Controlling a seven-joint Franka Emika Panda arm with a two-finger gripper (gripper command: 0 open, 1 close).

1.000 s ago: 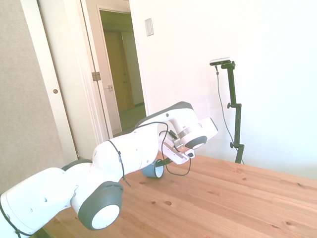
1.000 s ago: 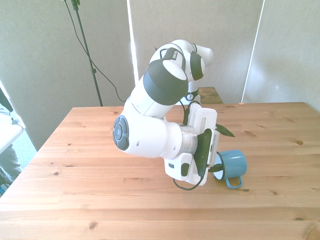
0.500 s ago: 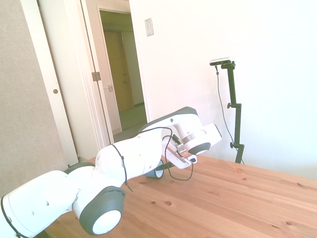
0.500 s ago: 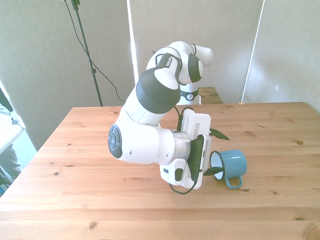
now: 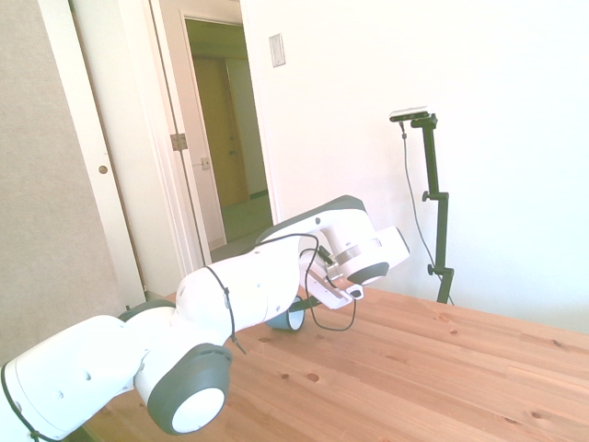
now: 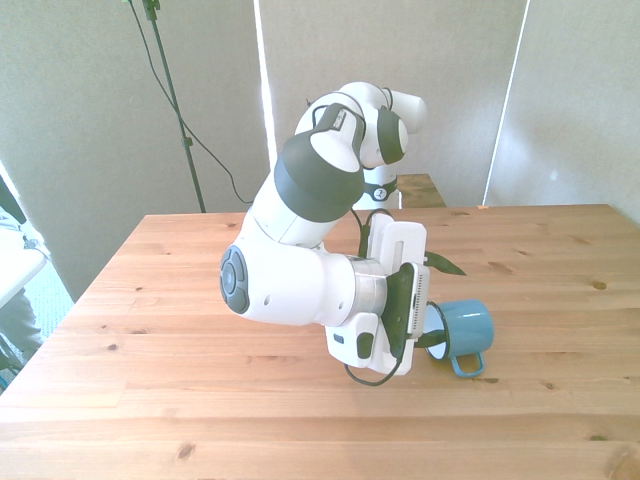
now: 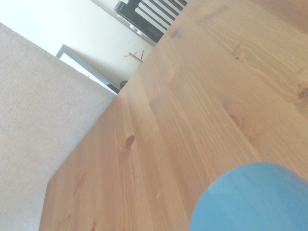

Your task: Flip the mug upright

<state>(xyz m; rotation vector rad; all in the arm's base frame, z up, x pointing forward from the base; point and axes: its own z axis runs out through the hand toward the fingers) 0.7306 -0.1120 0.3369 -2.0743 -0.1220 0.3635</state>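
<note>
Front view, mug: the mug (image 6: 467, 329) lies on its side on the table (image 6: 180, 400), toward the front view's right, mouth facing the arm, handle down toward the near edge.
Gripper: the gripper (image 6: 432, 322) sits at the mug's rim, one dark finger seemingly reaching into the mouth; whether it pinches the wall, I cannot tell.
Why so: a rim hold would let the wrist roll the mug upright.
Obstacles: none near the mug; the bulky forearm (image 6: 300, 285) leaves the finger at the mouth in view.
Wrist view: blue mug wall (image 7: 250, 199) close by.
</note>
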